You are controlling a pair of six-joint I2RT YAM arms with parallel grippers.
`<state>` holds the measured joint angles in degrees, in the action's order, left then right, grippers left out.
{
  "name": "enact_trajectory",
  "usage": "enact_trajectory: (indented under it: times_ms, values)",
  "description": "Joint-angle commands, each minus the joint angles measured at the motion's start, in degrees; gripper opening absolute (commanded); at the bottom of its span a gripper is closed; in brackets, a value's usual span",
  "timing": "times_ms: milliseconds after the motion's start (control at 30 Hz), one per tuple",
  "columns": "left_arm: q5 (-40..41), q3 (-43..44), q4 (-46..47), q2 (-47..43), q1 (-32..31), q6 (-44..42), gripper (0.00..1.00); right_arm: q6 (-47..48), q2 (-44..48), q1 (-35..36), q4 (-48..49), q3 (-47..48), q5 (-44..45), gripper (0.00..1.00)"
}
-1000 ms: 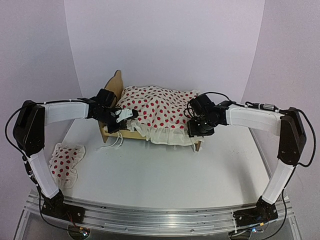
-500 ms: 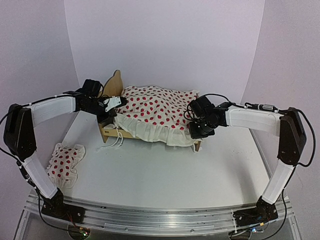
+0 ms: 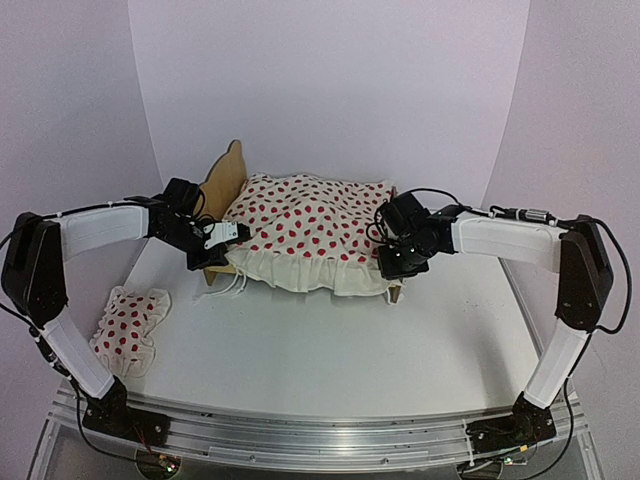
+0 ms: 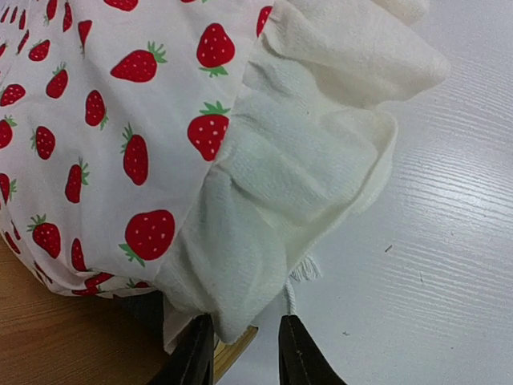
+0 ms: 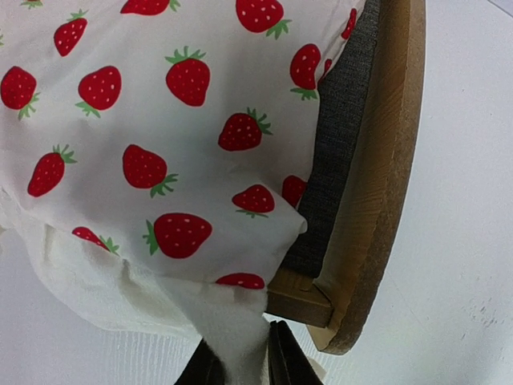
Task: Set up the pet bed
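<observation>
The pet bed [image 3: 225, 180] stands mid-table, its scalloped headboard at the left. A cream strawberry-print ruffled cloth [image 3: 310, 225] covers it and hangs over the near side. My left gripper [image 3: 222, 238] is at the head-end near corner. In the left wrist view it [image 4: 244, 329] stands open, and the cloth's ruffle [image 4: 296, 176] hangs loose just above the gap. My right gripper [image 3: 400, 262] is at the foot-end near corner. In the right wrist view it [image 5: 244, 349] is slightly open, with the white ruffle [image 5: 232, 321] between its fingers, beside the wooden footboard [image 5: 385, 160] and grey mattress pad [image 5: 337, 160].
A small strawberry-print pillow [image 3: 128, 325] lies near the table's left front. White strings [image 3: 230, 285] trail onto the table below the bed's head end. Lilac walls close in behind and on both sides.
My left gripper moved from beside the headboard to the near corner and let go of the cloth. The cloth now lies fuller over the near side. My right gripper closed on the ruffle.
</observation>
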<state>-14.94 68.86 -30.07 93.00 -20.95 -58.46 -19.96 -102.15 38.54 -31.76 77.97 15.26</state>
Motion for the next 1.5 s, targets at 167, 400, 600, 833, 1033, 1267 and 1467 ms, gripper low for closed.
enact_trajectory:
  times_ms: [167,400,600,833,1033,1267,1467]
  values:
    - [-0.09,-0.06,0.12,-1.67,0.04,-0.35,0.37,0.85,4.75,0.04,-1.26,0.61,-0.87,0.29]
    - [-3.10,-0.76,1.39,-5.08,0.03,-5.21,0.51,3.66,7.02,-0.16,-2.17,1.66,-0.19,0.46]
    - [-6.98,-2.13,4.56,-5.28,-0.98,-10.56,0.70,4.50,5.20,-2.69,-2.00,6.19,-0.19,0.52]
    - [5.15,-2.04,11.16,3.40,-2.33,-12.68,0.46,6.76,-7.63,-5.21,-1.98,19.07,-1.49,0.52]
    - [5.85,-5.65,10.46,2.86,-1.99,-16.18,0.23,10.51,-17.57,-5.68,-1.72,26.80,2.88,0.52]
    - [4.11,-8.60,4.95,0.08,-1.99,-16.42,0.26,9.56,-20.30,-9.42,-3.10,27.03,7.73,0.52]
    - [-1.84,-7.59,-1.41,-5.09,-1.61,-14.75,0.41,11.90,-19.62,-9.79,-5.10,28.63,5.45,0.52]
